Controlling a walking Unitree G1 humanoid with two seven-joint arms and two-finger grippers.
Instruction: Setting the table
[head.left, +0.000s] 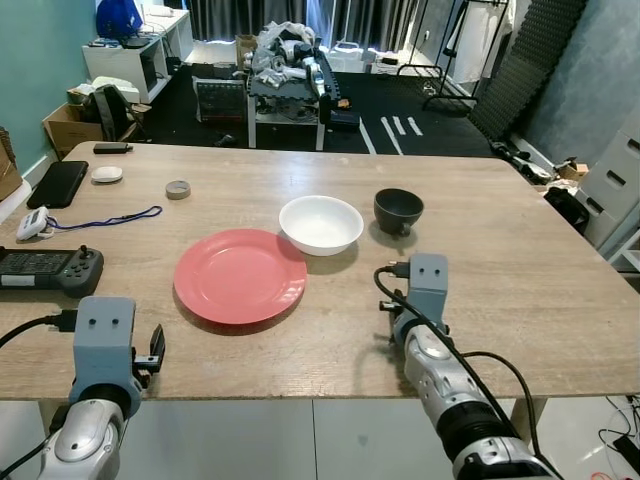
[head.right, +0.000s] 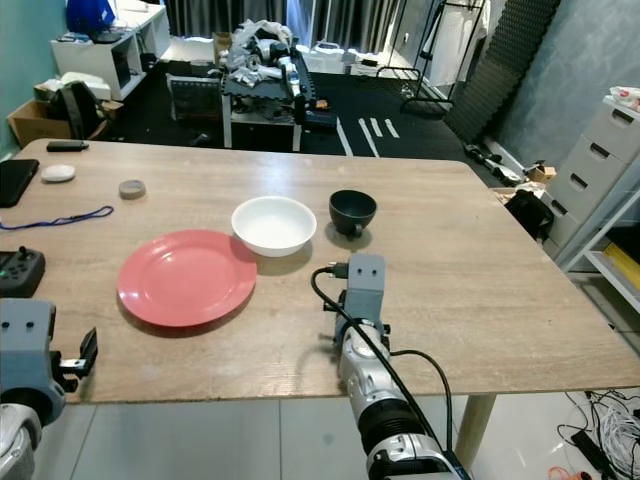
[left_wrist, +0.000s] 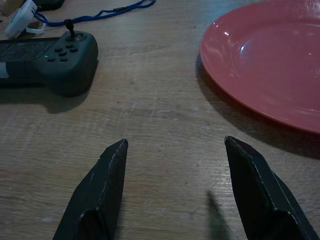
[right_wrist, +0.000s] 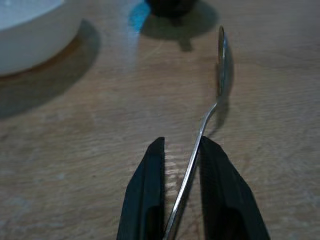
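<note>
Room: cluttered workroom with a dark floor, a teal wall at the robot's left, a white shelf unit (head.left: 135, 55) and a low cart piled with gear (head.left: 290, 75) beyond the table.
Table: long wooden table (head.left: 520, 260) with a pale, streaked grain and a straight front edge.
Red plate: round, glossy, shallow red plate (head.left: 240, 276) lying flat near the front middle of the table.
White bowl: smooth white bowl (head.left: 320, 224) just behind the plate's right rim, very close to it.
Dark cup: small matte black cup with a handle on its near side, to the right of the white bowl and apart from it.
Spoon: thin metal spoon (right_wrist: 218, 75), handle curved, bowl end seen edge-on, pointing toward the dark cup above the wood.
Right gripper: right gripper (right_wrist: 181, 192) partly open around the spoon's handle, to the right of the plate and in front of the bowl and cup.
Left gripper: left gripper (left_wrist: 175, 195) with fingers spread wide and holding nothing, low over bare wood at the front left, between the plate and the controller.
Left-side clutter: dark handheld controller (head.left: 45, 270) with buttons, blue lanyard cord (head.left: 105, 218), black phone (head.left: 58, 183), small white puck (head.left: 107, 174), grey tape roll (head.left: 178, 189), all well apart from the dishes.
Cabling: black cables loop over both silver arms.
</note>
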